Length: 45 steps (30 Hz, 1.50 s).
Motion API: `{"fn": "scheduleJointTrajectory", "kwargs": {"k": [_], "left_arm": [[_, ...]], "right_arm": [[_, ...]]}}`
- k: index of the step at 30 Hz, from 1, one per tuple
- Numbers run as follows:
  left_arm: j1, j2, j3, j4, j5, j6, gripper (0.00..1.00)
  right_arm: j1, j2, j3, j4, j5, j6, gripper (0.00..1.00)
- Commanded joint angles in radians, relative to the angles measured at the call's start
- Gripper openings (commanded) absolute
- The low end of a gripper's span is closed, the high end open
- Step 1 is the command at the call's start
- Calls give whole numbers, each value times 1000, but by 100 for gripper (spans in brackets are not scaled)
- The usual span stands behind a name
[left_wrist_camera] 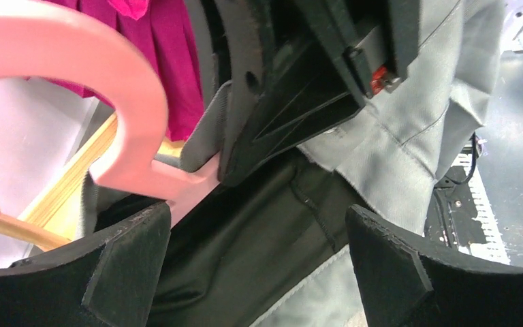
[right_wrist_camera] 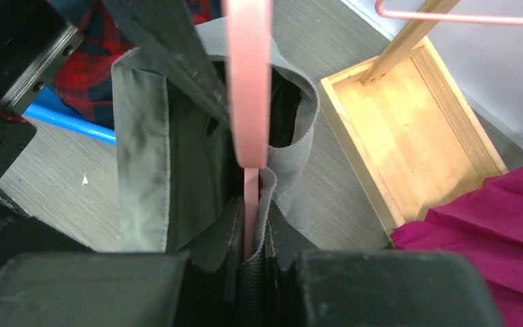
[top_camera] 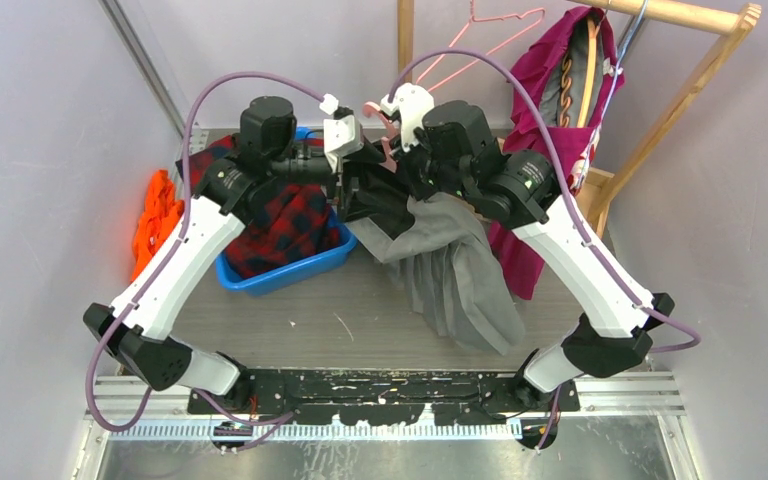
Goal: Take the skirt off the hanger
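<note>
left gripper (left_wrist_camera: 259,231): wide, skirt (top_camera: 460,270) waistband between fingers
right gripper (right_wrist_camera: 248,255): pinching hanger (right_wrist_camera: 248,82), waistband alongside
skirt: drapes below both
bin (top_camera: 290,272): left of left gripper
dress (top_camera: 550,100): right of right gripper

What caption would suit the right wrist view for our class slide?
Right gripper clamps the pink hanger, with the grey skirt looped around it, beside a wooden tray.

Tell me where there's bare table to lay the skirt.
Bare tabletop lies between the blue bin, the skirt hem and the arm bases. It's crowded at the back around the hanger, and rightward by the magenta garment.
</note>
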<state>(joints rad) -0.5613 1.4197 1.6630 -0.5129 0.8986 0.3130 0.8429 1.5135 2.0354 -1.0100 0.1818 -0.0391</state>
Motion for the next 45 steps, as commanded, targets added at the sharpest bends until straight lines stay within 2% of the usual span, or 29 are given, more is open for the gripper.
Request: {"fn": "scheduleJointTrajectory", "kwargs": {"k": [1,12,24,28,30,31,42,45], "left_arm": [[-6,7,15,57,-19,-1,98],[-6,68,43,68,-42,14,97],[-12,154,133,102,-56,-24,88],[-12,157,161,90,-89,-17,67],[-12,161,172,92,-96,-15,45],[-12,163,173,99,-98,-19,40],[-33,178,131,164,-79,-73,49],[-49,174,111,172,-79,-76,62]], "right_arm": [[12,-63,41,77,-27,-2,1],[13,-84,29,77,-27,-2,1],[15,-88,36,73,-50,11,1],[17,-88,33,74,-56,13,1],[17,-87,33,75,-57,14,1],[19,-86,34,77,-58,16,1],[27,-78,48,73,-58,17,1],[27,-73,56,73,-58,14,1]]}}
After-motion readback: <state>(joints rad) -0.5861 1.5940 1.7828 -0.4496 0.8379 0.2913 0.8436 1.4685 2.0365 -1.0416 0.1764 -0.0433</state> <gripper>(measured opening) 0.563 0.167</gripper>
